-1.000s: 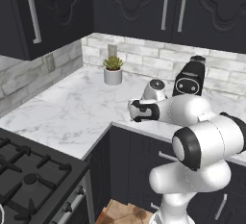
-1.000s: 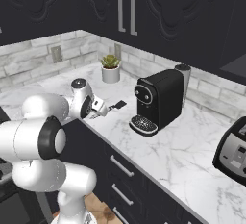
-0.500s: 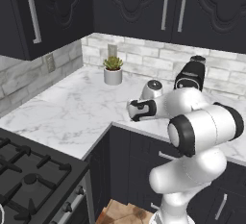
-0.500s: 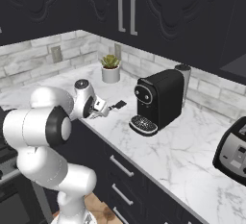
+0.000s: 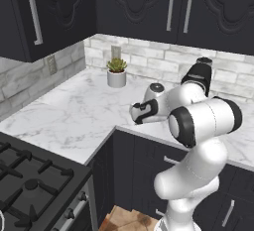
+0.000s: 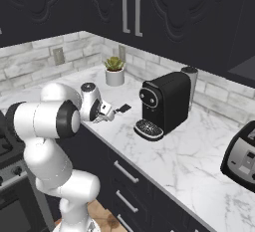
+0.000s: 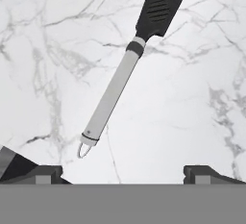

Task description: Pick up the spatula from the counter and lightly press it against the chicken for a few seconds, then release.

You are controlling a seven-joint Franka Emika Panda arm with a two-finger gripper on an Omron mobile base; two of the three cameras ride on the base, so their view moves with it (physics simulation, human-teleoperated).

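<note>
Gripper (image 7: 124, 172) (jaws wide apart) hovers above the spatula (image 7: 113, 91).

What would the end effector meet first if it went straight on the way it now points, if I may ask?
Probably the spatula, around its pale handle, lying flat on the marble counter ahead of the open end effector. Depth is unclear, so it might land on bare marble just beside it.

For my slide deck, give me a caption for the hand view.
Open two-finger gripper poised over a grey-handled, black-bladed spatula lying flat on the white marble counter.
</note>
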